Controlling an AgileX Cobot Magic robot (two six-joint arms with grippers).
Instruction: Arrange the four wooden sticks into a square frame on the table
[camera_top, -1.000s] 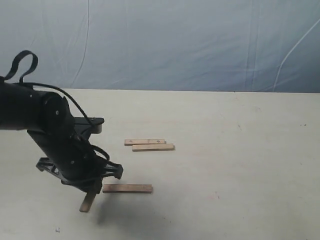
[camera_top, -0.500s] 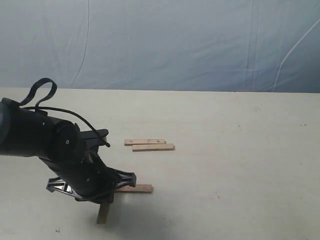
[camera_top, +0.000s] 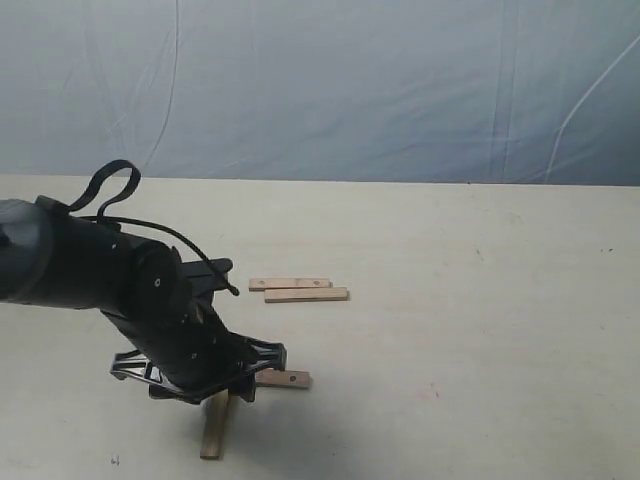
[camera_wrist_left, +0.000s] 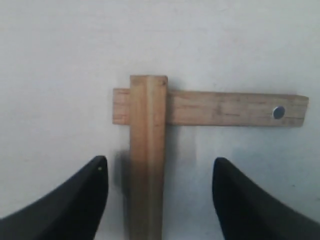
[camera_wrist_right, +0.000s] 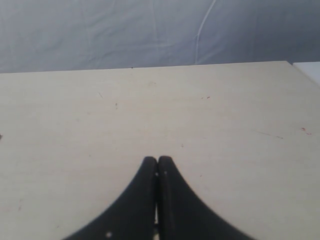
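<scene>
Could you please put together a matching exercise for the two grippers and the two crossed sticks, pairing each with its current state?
Column one:
A. left gripper
B. right gripper
C. stick with the dark dot
D. stick between the left jaws

Column two:
1. jaws shut, nothing between them
2. lies on top, crossing the other stick near its end
3. jaws open, one on either side of a stick
4. lies underneath the other stick

Pairs: A-3; B-1; C-4; D-2.
</scene>
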